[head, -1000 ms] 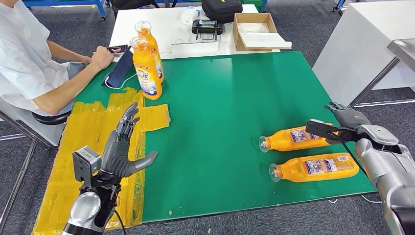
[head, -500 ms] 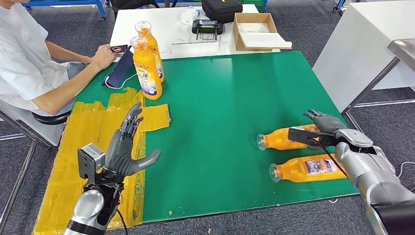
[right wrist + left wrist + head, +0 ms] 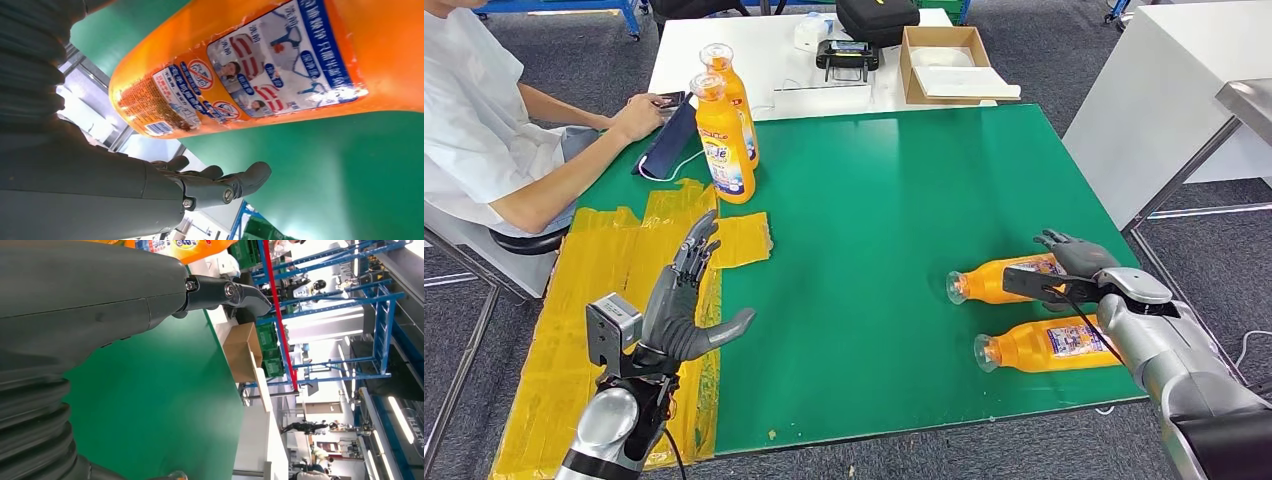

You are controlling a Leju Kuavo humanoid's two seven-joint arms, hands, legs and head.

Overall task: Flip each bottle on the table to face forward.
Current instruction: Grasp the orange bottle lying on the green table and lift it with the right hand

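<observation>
Lower right of the head view: right hand (image 3: 1074, 255), dark fingers spread, released, over the farther lying orange bottle (image 3: 1004, 282); nearer bottle (image 3: 1049, 344) beside it on the green desk (image 3: 874, 220). Lower left: left hand (image 3: 679, 300) splayed, empty. Upper left: two upright bottles (image 3: 722, 140).

Right wrist view: glossy curved orange bottle, blue-and-white label.

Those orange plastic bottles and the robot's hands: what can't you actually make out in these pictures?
- Farther lying orange plastic bottle: head view, its base end is covered by the right hand, so contact cannot be told.
- Nearer lying orange bottle: its base is hidden behind the silver right arm.
- Label print: too small in the head view; readable as pictures, not words, in the right wrist view.
- Left hand: most of its fingers are hidden in the left wrist view.
</observation>
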